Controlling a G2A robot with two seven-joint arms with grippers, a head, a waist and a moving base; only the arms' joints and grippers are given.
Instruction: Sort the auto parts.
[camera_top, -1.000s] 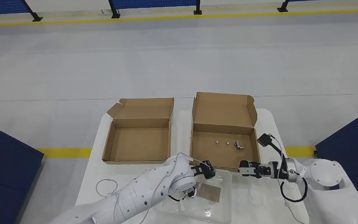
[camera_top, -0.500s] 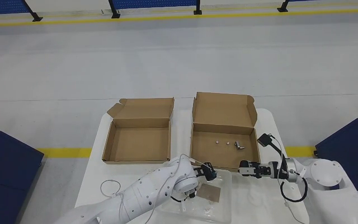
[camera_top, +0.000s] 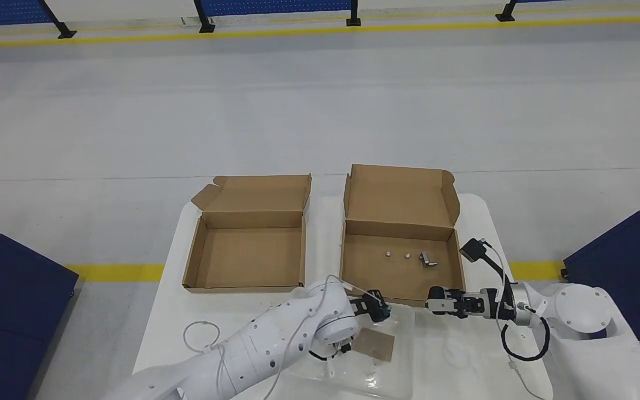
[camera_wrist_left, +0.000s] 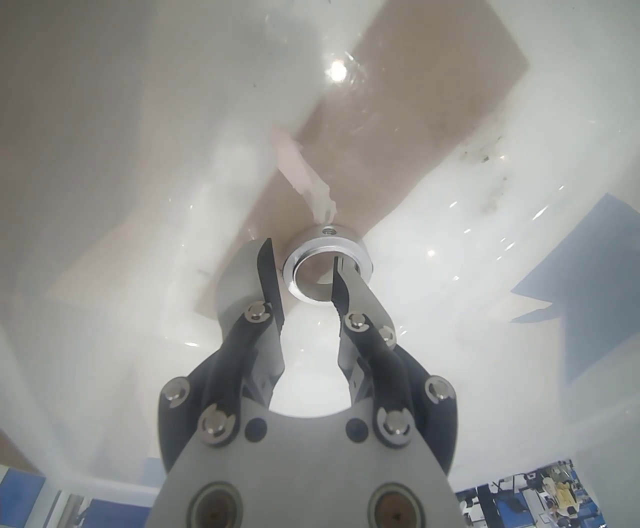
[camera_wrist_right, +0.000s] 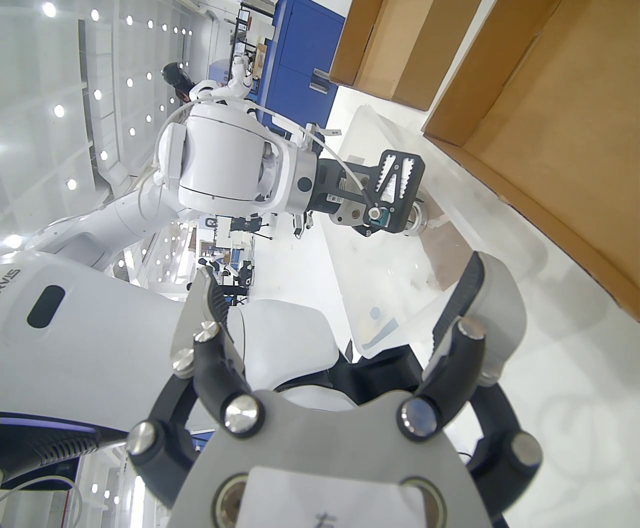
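Ring (camera_wrist_left: 325, 242): bright metal collar with a small screw hole in its rim. It sits inside the clear bin (camera_top: 400, 380), close to the bin's far wall, over the edge of a brown card (camera_top: 377, 345) lying on the bin floor. A thin white strip (camera_wrist_left: 300, 170) lies on the card and ends just beside the ring.

Left gripper (camera_wrist_left: 301, 260): reaching down into the bin from the left. The claw is part open around the ring's wall, with one finger in the bore and the other just outside.

Bin: on the near part of the white table (camera_top: 455, 365), just near of the right box.

Right gripper (camera_top: 433, 300): well above the table, just right of the bin's far corner and just near of the right box's front wall. The claw is spread wide with nothing between the fingers, and it faces toward the bin and the left gripper.

Right box (camera_top: 380, 275): open cardboard, lid standing up at the far side. Three small parts lie in a row on its floor: two round ones (camera_top: 387, 254) (camera_top: 407, 255) and a darker angular one (camera_top: 427, 259) at the right end.

Left box (camera_top: 245, 258): open cardboard, lid up at the far side, just beside the right box, on the far left of the table.
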